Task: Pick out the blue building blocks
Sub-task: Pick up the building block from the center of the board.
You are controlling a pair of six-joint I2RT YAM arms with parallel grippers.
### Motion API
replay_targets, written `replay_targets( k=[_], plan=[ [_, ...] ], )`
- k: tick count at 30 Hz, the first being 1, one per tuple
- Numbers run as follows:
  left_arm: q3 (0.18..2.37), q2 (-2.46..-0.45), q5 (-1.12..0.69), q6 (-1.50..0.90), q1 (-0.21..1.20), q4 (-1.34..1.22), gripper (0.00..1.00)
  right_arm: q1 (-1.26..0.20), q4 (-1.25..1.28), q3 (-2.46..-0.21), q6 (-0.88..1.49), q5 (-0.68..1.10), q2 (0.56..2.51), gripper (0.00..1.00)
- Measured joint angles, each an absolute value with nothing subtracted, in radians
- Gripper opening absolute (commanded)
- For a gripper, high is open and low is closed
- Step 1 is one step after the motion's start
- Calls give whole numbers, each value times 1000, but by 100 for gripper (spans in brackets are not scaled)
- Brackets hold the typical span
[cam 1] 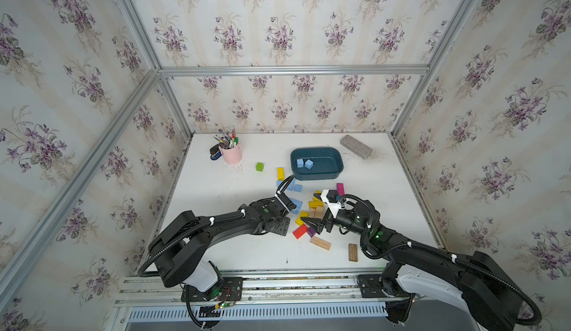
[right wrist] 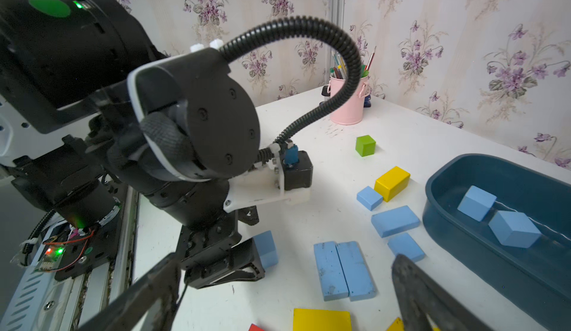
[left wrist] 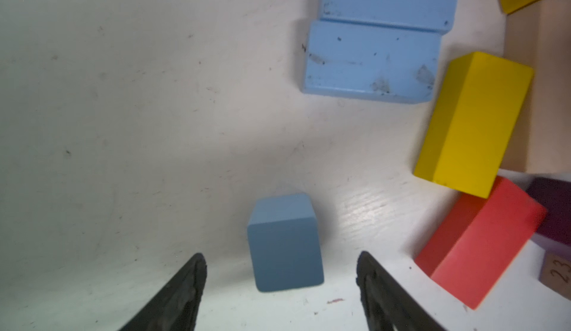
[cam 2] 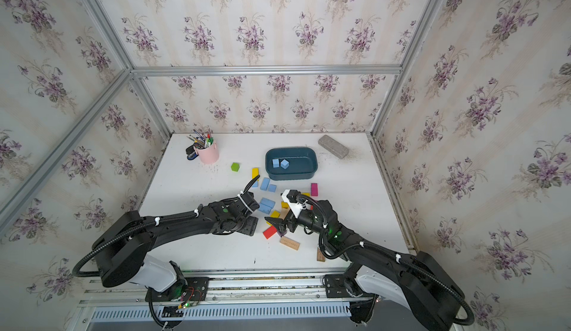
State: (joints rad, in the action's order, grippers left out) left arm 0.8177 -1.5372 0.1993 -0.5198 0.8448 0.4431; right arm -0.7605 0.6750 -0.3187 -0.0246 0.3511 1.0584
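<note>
Far and right of centre on the white tabletop (cam 1: 216, 236): dark teal rounded tub (cam 1: 318, 176), with two matte light-blue cubes (cam 1: 300, 163) inside, side by side. Near left: left gripper (left wrist: 281, 255), down at the table, jaws apart on either side of a single light-blue cube (left wrist: 284, 243), clear of both its faces. Near right: right gripper (right wrist: 287, 256), jaws spread wide, gripping nothing, over a jumble of yellow, red, purple and plain wooden blocks (cam 1: 300, 231). Between the two grippers: pair of flat light-blue oblong bricks (right wrist: 343, 270), lying side by side, touching. Just near-left of the tub: three smaller flat light-blue blocks (right wrist: 395, 221), beside a yellow brick (right wrist: 391, 182). Farther left, alone: green cube (cam 1: 259, 167).
</note>
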Motion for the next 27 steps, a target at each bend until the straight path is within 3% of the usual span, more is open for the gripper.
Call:
replay_targets(
  k=[15,27],
  plan=[
    [799,-1588,182,-552,818,357,35,-785,645,-335,-55,347,1083,100],
    [795,-1562,190,-567,816,333,14,-790,644,-334,-59,309,1074,100]
  ],
)
